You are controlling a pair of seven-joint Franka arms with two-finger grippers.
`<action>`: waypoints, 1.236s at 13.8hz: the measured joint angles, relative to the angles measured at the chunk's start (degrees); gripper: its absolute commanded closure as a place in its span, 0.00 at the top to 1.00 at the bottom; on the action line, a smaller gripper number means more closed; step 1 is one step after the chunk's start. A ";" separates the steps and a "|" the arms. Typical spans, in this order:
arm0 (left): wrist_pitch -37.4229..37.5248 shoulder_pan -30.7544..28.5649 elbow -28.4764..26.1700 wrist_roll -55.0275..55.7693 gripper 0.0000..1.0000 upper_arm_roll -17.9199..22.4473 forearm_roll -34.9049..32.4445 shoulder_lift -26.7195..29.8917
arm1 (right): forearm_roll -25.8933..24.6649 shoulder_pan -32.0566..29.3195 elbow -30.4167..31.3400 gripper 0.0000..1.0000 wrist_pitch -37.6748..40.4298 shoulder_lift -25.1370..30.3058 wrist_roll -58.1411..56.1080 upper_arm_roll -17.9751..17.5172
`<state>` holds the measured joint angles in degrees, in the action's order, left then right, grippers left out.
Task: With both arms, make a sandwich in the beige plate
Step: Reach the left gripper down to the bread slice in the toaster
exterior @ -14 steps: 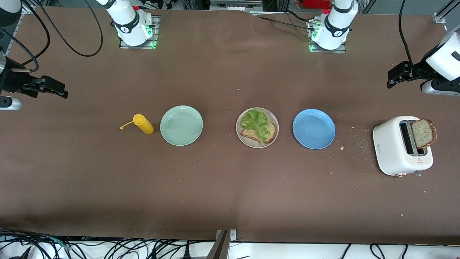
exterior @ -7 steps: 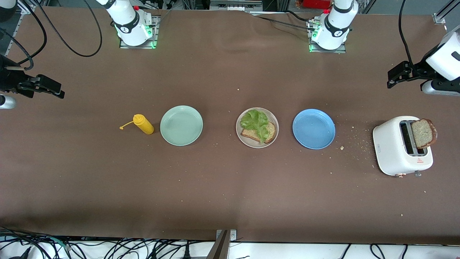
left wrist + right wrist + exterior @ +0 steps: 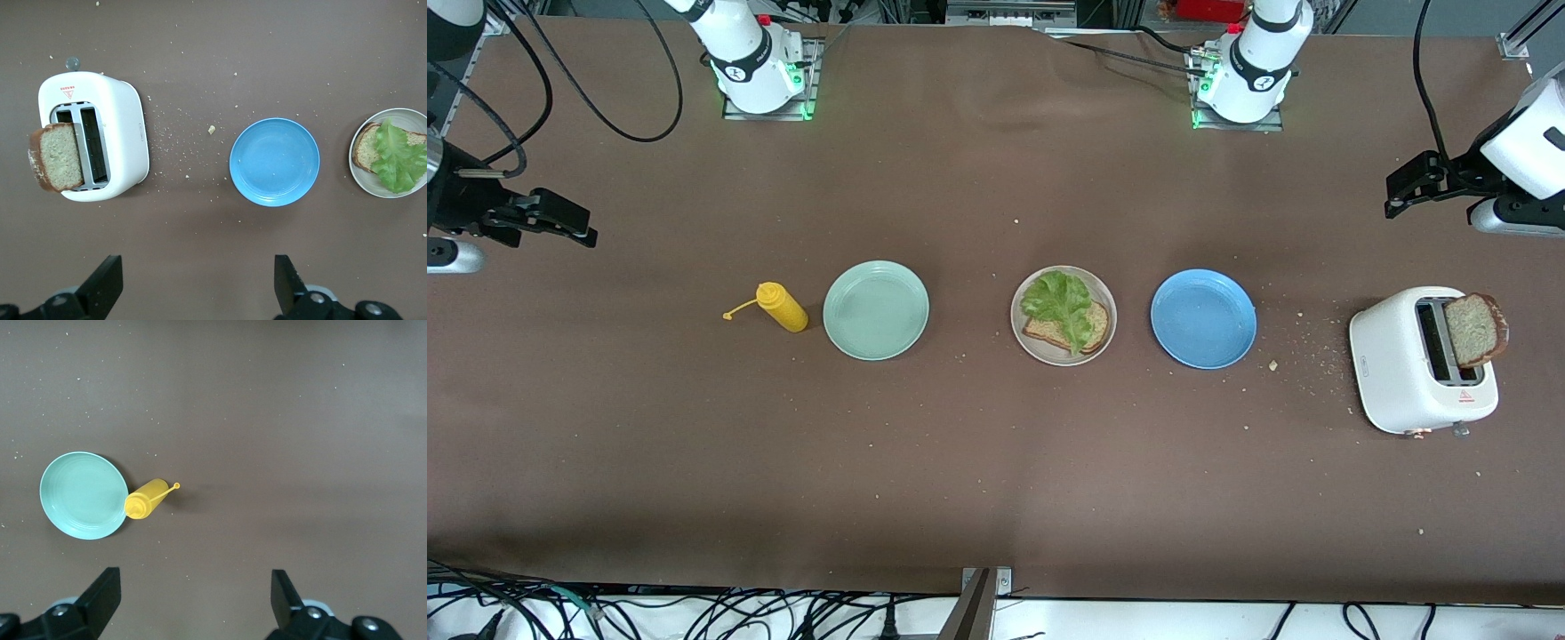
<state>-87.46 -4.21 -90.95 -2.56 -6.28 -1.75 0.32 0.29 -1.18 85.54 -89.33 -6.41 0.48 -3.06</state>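
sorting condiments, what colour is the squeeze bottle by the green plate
Yellow: the squeeze bottle shows best in the front view.

Bare bench (image 3: 996, 178) between the arm bases and the row of things, bare bench nearer the front camera too, gaps between mint-green plate (image 3: 876, 310), beige plate (image 3: 1064, 316), blue plate (image 3: 1203, 319), toaster (image 3: 1418, 360) with bread slice (image 3: 1474, 330) upright, yellow bottle (image 3: 783, 307) just beside mint-green plate.

Lettuce (image 3: 1060, 302) on bread slice (image 3: 1089, 327) in middle plate (image 3: 1036, 342); second slice (image 3: 1474, 330) apparently in toaster (image 3: 1396, 373).

Both arms wait raised at the table's ends: left gripper (image 3: 1396, 200) and right gripper (image 3: 578, 227) both spread wide, empty.
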 measured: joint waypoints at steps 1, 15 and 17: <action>0.00 0.00 0.00 0.00 1.00 0.00 0.00 0.00 | -0.49 0.10 0.00 1.00 -0.03 0.00 0.01 -0.65; 0.00 0.00 0.00 0.00 1.00 0.00 0.00 0.00 | -1.07 0.18 -0.02 1.00 -2.52 -0.01 0.12 -1.04; 0.00 0.00 0.00 0.00 1.00 0.00 0.00 0.00 | -1.07 0.18 -0.01 1.00 -2.53 -0.01 0.32 -1.04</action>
<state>-87.46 -4.20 -90.95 -2.56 -6.28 -1.75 0.32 -0.79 -1.00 85.52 -91.86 -6.41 0.80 -4.10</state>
